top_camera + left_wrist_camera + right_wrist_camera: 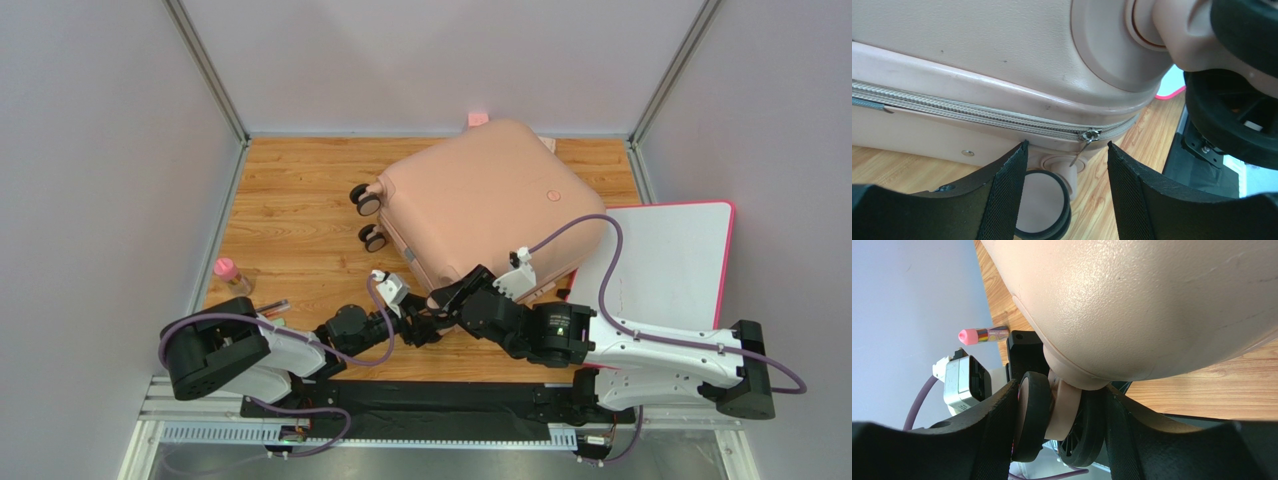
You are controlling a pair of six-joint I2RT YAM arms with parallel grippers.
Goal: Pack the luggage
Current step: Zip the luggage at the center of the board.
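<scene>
Top external: arms low @ luggage

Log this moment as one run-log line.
luggage: closed | left claw: open, zipper pull just ahead, untouched | right claw: clamped on caster wheel

Pink-capped bottle at wooden table left edge; pink-rimmed white board at right
</scene>
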